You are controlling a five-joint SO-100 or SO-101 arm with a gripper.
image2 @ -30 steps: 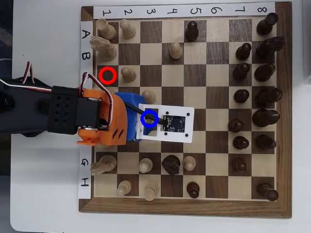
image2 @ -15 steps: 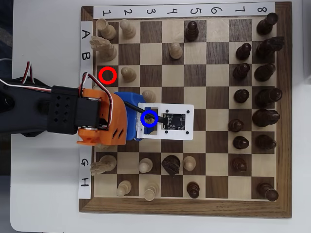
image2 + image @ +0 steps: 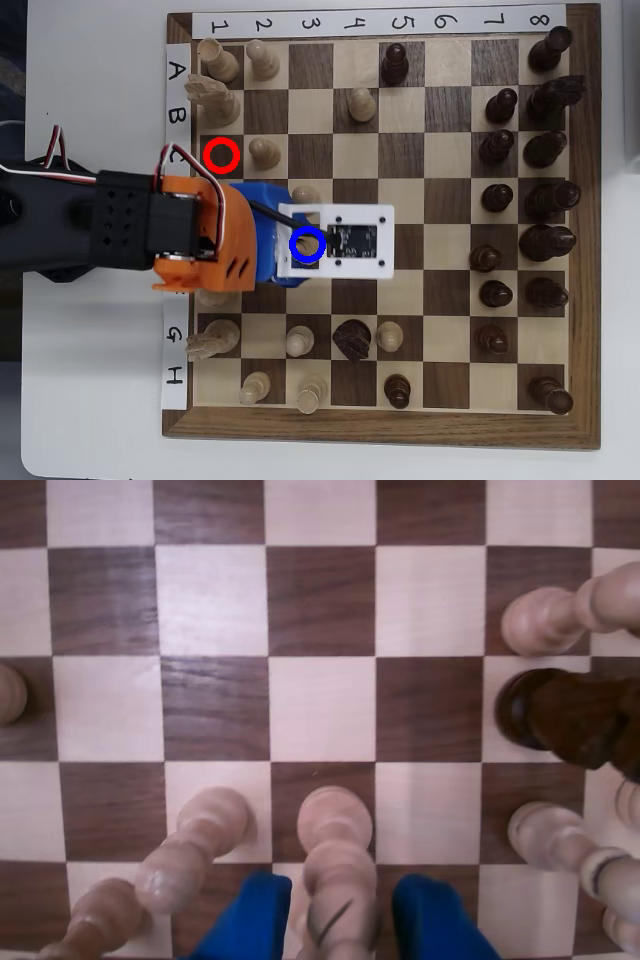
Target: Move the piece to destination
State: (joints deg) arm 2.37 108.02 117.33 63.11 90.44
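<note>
Piece (image 3: 335,825), a pale bishop, stands between the gripper's (image 3: 338,920) two blue fingers (image 3: 245,920) in the wrist view; they flank it with little gap, though actual contact cannot be told. In the overhead view it shows inside the blue circle marking the destination (image 3: 308,245), a dark square toward the chessboard's (image 3: 385,430) numbered-1 edge. A pale pawn (image 3: 200,840) stands just beside it, a dark piece (image 3: 565,715) farther off.

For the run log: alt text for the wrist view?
Looking down on a chessboard, the gripper with blue fingers straddles a pale bishop at bottom centre. Other pale pieces stand left and right, and a dark piece at the right edge.
</note>
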